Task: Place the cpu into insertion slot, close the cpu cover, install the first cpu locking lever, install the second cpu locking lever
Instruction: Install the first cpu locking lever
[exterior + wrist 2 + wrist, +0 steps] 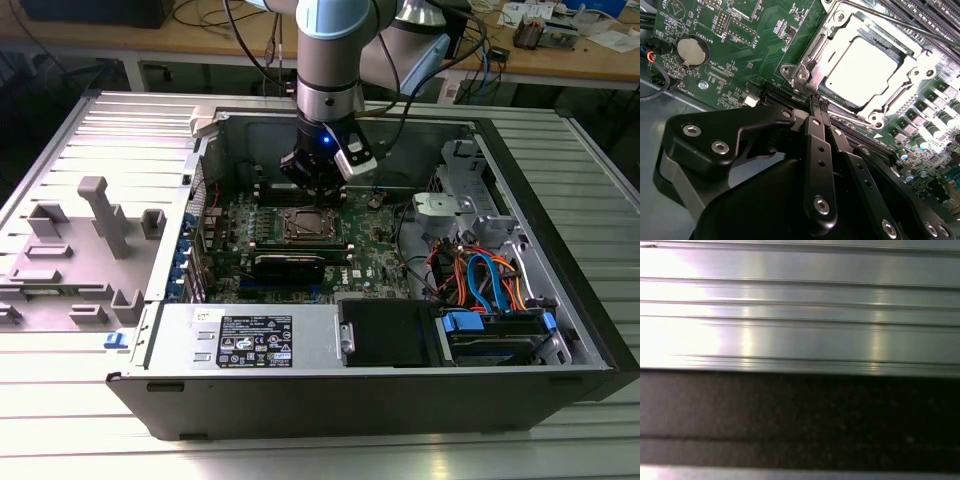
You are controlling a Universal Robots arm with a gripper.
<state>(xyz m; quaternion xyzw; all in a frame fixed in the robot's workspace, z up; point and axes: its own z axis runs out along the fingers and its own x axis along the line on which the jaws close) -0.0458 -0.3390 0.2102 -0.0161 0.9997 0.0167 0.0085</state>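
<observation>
Hovering just beside the cpu cover (867, 65) edge, gripper (816, 102) jaws pinched together (empty); cpu (864, 70) seated, socket corner cropped.

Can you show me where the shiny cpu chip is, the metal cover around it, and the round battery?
cpu (864, 71): second wrist view, middle of its shiny top.
cpu cover (888, 107): second wrist view, on the frame's silver edge beside the chip.
round battery (692, 51): second wrist view, centre of its flat face.
</observation>
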